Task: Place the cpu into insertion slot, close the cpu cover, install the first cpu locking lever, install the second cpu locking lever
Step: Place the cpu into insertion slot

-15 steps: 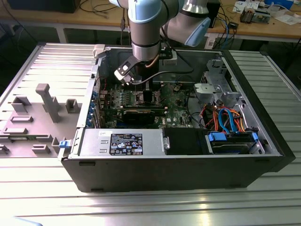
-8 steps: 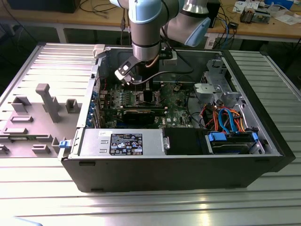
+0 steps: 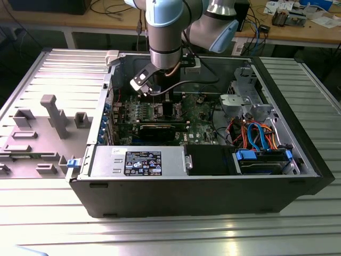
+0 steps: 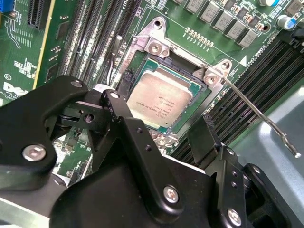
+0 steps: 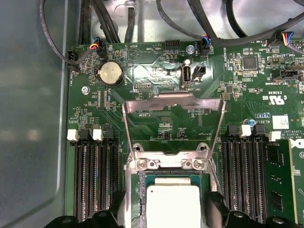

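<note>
The cpu (image 4: 159, 102) lies flat in the insertion slot (image 5: 141, 197), silver top up; it is also in the first wrist view (image 5: 172, 204). My gripper (image 4: 165, 105) hangs just above it, open, with one black finger (image 5: 117, 209) on each side of the chip and a gap to it on both sides. The cpu cover (image 5: 209, 102), a silver frame with a square cut-out, stands raised off the socket on the side away from the fingers. A thin wire locking lever (image 4: 256, 114) sticks out unlatched from one socket corner. In the exterior view my gripper (image 3: 160, 96) is down inside the computer case.
Long memory slots (image 5: 95, 175) flank the socket on both sides on the green motherboard (image 3: 202, 125). A long black card (image 3: 160, 130) lies across the board. Cables (image 3: 256, 133), a drive cage (image 3: 245, 101) and the case walls (image 3: 186, 192) close in around the work area.
</note>
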